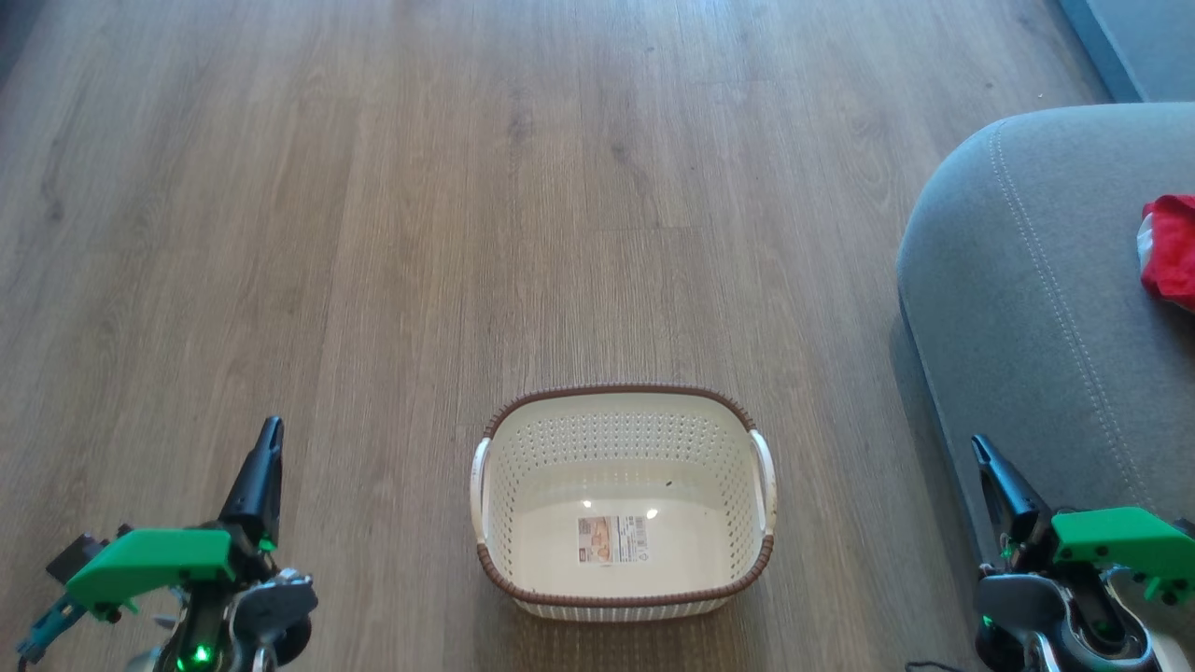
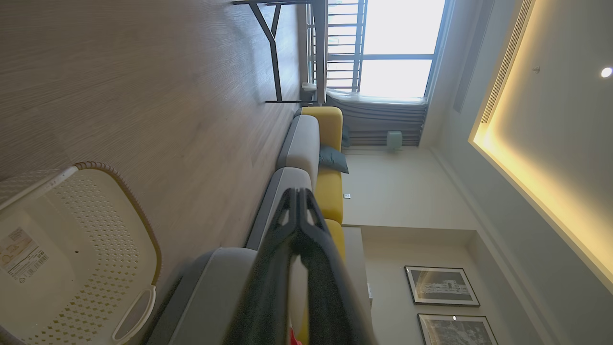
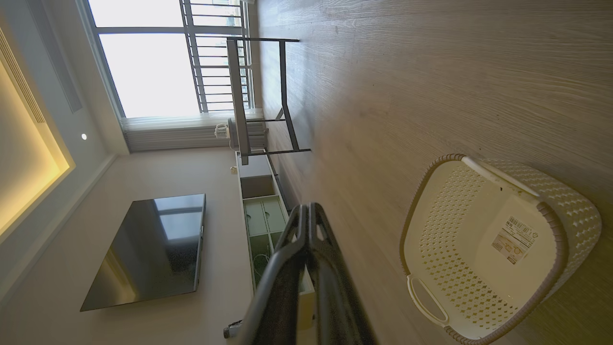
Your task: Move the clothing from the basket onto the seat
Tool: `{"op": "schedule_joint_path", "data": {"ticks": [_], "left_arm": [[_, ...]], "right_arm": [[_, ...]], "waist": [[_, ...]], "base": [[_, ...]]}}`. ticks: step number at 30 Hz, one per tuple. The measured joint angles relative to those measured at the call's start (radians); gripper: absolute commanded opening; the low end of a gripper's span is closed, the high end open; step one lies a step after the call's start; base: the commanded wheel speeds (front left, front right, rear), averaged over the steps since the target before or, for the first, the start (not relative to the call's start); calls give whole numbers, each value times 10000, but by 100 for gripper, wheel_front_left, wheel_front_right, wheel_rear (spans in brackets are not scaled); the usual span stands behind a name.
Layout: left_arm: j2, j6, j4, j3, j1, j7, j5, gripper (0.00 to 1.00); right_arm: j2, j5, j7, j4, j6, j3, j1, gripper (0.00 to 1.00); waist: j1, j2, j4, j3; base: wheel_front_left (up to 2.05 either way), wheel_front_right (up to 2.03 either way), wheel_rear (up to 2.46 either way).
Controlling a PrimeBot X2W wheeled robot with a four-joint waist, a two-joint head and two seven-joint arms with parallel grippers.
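Note:
The cream basket [image 1: 623, 439] with its brown rim stands on the wood floor in the lower middle of the head view, holding nothing but the label on its bottom. It also shows in both wrist views, as the basket [image 2: 86, 258] and the basket [image 3: 483, 249]. A piece of red clothing [image 1: 1169, 247] with a white patch lies on the grey seat [image 1: 1036, 308] at the right edge. My left gripper [image 1: 271, 429] is shut and holds nothing, left of the basket. My right gripper [image 1: 980, 448] is shut and bare, in front of the seat's edge. Their closed fingertips [image 2: 298, 194] and fingertips [image 3: 306, 208] show in the wrist views.
Wood floor [image 1: 467, 187] spreads around the basket. A grey and yellow sofa [image 2: 311, 153] runs along the wall. A dark-legged table [image 3: 258, 96] stands by the window, and a television [image 3: 148, 249] hangs above a low cabinet [image 3: 258, 215].

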Motion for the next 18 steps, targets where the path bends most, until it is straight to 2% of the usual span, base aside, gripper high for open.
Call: {"op": "schedule_joint_path", "data": {"ticks": [18], "left_arm": [[0, 0, 0, 0, 0, 0, 0, 0]], "right_arm": [[0, 0, 0, 0, 0, -2, 0, 0]], "waist": [[0, 0, 0, 0]], "base": [[0, 0, 0]]}}
